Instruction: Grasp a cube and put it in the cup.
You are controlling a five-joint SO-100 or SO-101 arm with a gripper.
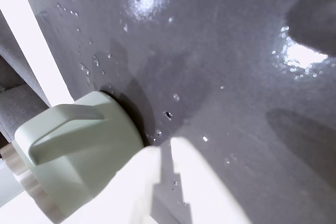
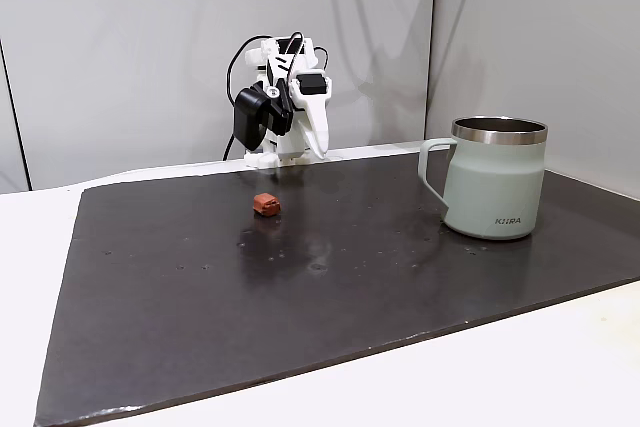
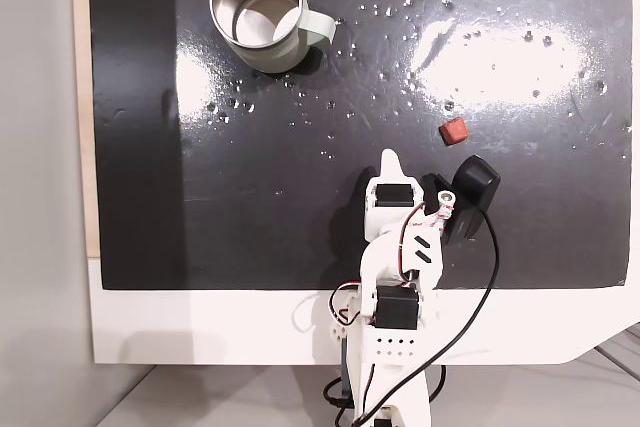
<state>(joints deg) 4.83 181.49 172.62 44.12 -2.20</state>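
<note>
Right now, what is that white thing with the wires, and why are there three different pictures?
The white thing is a small robot arm. At its end is a gripper, two fingers for pinching things. It holds nothing; the fingers are closed.

One picture comes from a camera riding on the arm, so you see the white fingers up close. Another fixed camera looks from the front across the table. The third looks straight down from above.

On the dark mat sit a tiny reddish cube and a big pale green cup. Seen from above, the cup looks empty. The cube lies apart from the cup, near the arm.
</note>
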